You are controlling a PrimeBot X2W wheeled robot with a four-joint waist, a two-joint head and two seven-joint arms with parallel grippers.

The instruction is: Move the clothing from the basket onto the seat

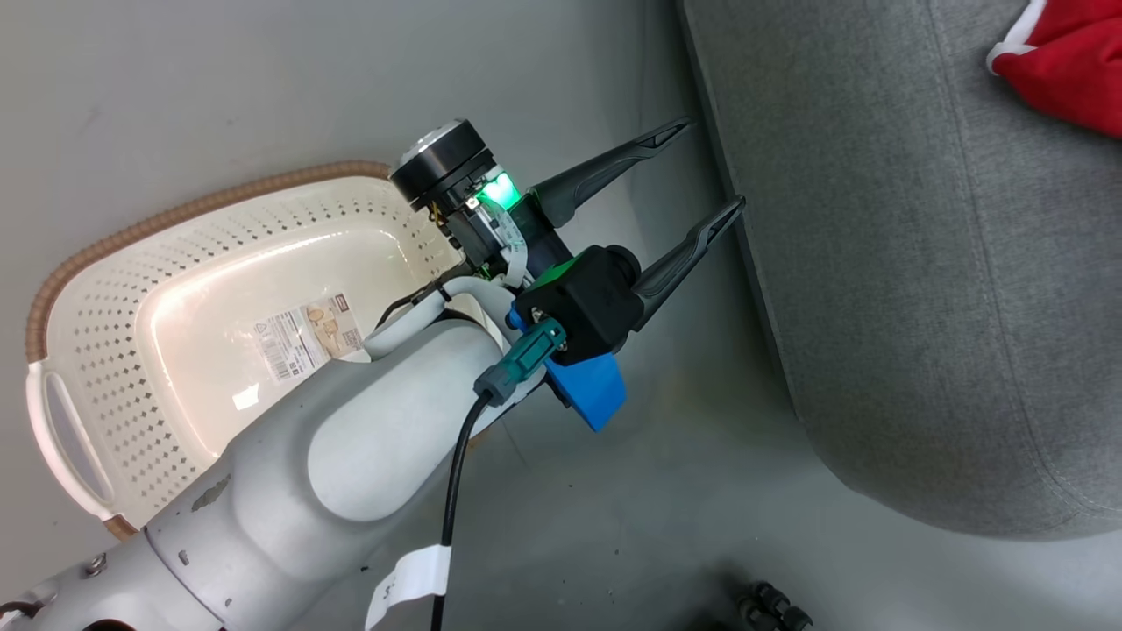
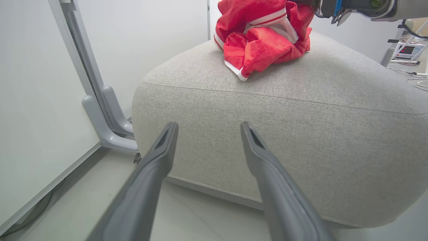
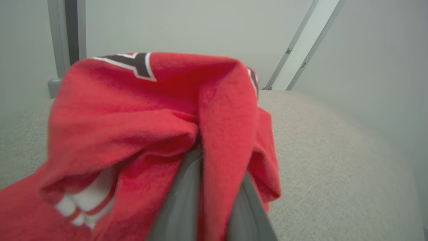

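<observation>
A smooth pale grey floor (image 1: 614,526) lies under soft, even light and shows a faint sheen. A plain white wall panel (image 2: 40,100) stands near the corner of the grey seat (image 2: 301,134), and a grey metal post (image 2: 78,50) with a curved foot rises along it. Farther off, a small device with red digits (image 2: 408,50) sits above loose white cables (image 2: 418,80).
</observation>
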